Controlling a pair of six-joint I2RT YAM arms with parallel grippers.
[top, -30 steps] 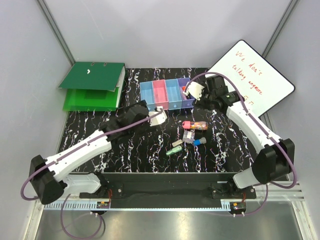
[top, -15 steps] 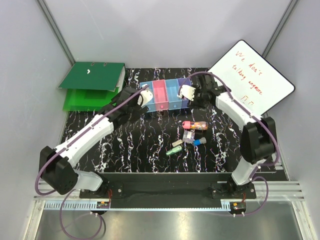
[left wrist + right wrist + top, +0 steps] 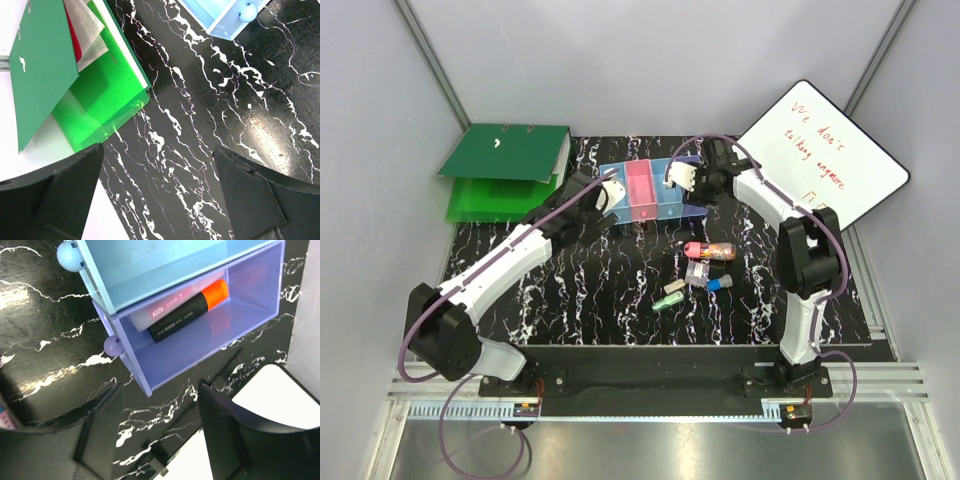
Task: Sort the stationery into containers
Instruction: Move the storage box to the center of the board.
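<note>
The containers point(image 3: 645, 190) stand in a row at the back of the table: blue, pink, blue, with the purple end mostly hidden under my right gripper point(image 3: 682, 176). That gripper point(image 3: 160, 390) is open and empty beside the purple bin point(image 3: 200, 340), which holds an orange-capped black marker point(image 3: 187, 313). My left gripper point(image 3: 612, 193) is open and empty at the row's left end; its wrist view point(image 3: 157, 165) shows bare table between the fingers and a blue bin corner point(image 3: 225, 20). A pink-capped tube point(image 3: 708, 249), a clear piece point(image 3: 698, 272), a blue piece point(image 3: 720, 284), a beige piece point(image 3: 674, 287) and a green piece point(image 3: 667, 301) lie loose on the table.
Green binders point(image 3: 508, 172) lie at the back left, also in the left wrist view point(image 3: 65, 75). A whiteboard point(image 3: 825, 155) leans at the back right, its edge close to my right gripper point(image 3: 280, 405). The table is black marble-patterned.
My left gripper has moved from in front of the pink bin up to the left end of the row. My right gripper has moved left over the purple end.
</note>
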